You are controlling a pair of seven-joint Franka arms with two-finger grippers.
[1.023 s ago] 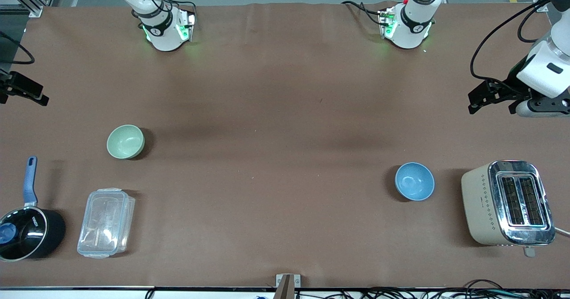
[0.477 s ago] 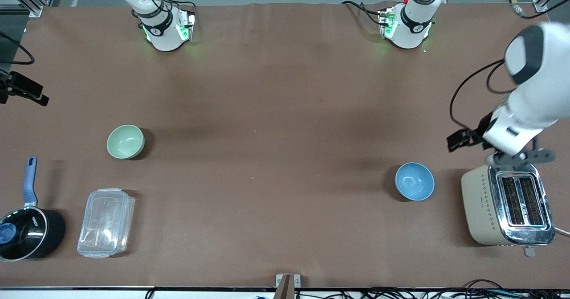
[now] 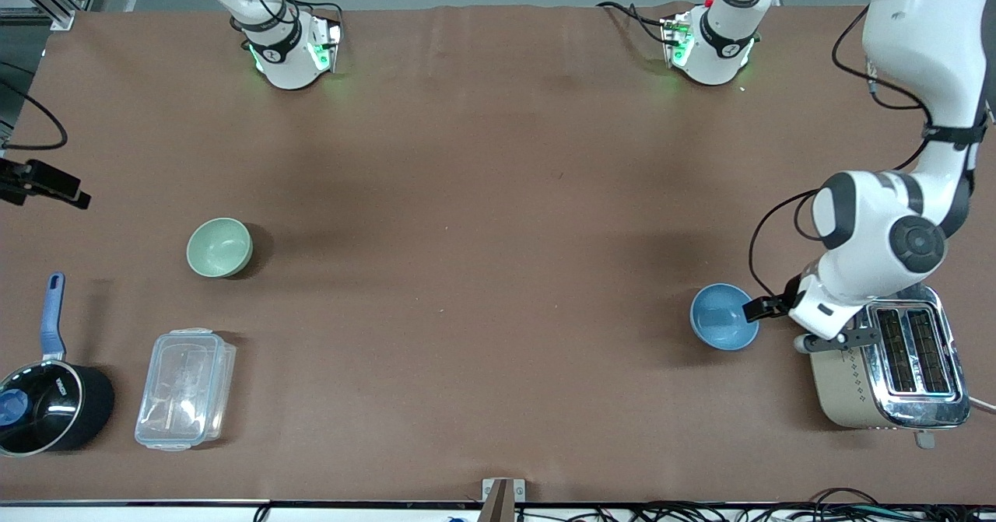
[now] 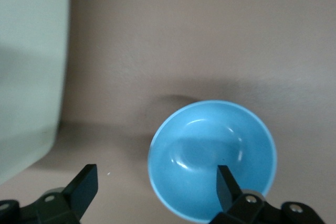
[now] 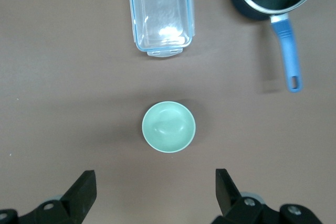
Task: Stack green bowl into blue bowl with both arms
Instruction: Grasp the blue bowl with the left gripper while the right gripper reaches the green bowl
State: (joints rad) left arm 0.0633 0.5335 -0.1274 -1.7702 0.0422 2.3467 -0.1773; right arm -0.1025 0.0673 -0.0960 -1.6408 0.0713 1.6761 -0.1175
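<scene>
The blue bowl (image 3: 724,317) stands upright near the left arm's end of the table, beside the toaster. My left gripper (image 3: 766,308) hangs open over the bowl's rim on the toaster side. In the left wrist view the blue bowl (image 4: 212,158) lies under one fingertip (image 4: 227,181), and the other fingertip is over bare table. The green bowl (image 3: 219,247) stands upright near the right arm's end. My right gripper (image 3: 50,185) is high at that end, open and empty. In the right wrist view the green bowl (image 5: 168,127) lies ahead of the open gripper (image 5: 155,190).
A cream and chrome toaster (image 3: 887,359) stands beside the blue bowl, under the left wrist. A clear lidded container (image 3: 185,388) and a black saucepan with a blue handle (image 3: 47,401) lie nearer to the front camera than the green bowl.
The left arm has swung in from the table's end and come down to the blue bowl beside the toaster. The right gripper has shifted slightly. The bowls have not moved.
</scene>
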